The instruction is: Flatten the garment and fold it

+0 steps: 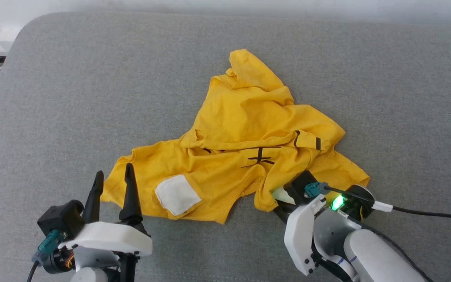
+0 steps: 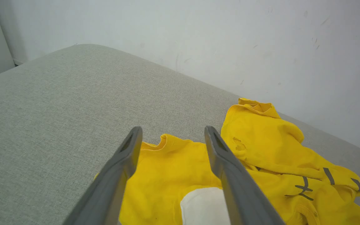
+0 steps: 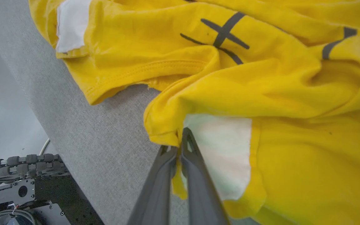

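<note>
Bright yellow garment (image 1: 249,129), bunched in a rough triangle near the middle of a grey fabric-covered surface (image 1: 73,98). Layers flopped over one another, with thin black line markings and a white patch (image 1: 176,194) showing on the near side. Far from flat.

Right gripper (image 3: 180,137), at the garment's near right edge: jaws pressed together on a fold of yellow cloth, just beside a second white patch (image 3: 220,150). A strip of cloth trapped between the two dark fingers.

Left gripper (image 1: 114,172), poised at the garment's near left corner: jaws wide apart, holding nothing. Well above the cloth, not touching it.

Judged to be early in the flattening step: one edge gripped, nothing spread yet, no folding begun.

Probably called for next: opening the right gripper to let go of the cloth while the left stays open, then gripping an edge with each, lifting and drawing the two held edges apart to open the bundle and lay it smooth.

Worth minding: a pinch through more than one layer, dragging the whole heap instead of unfolding it.
</note>
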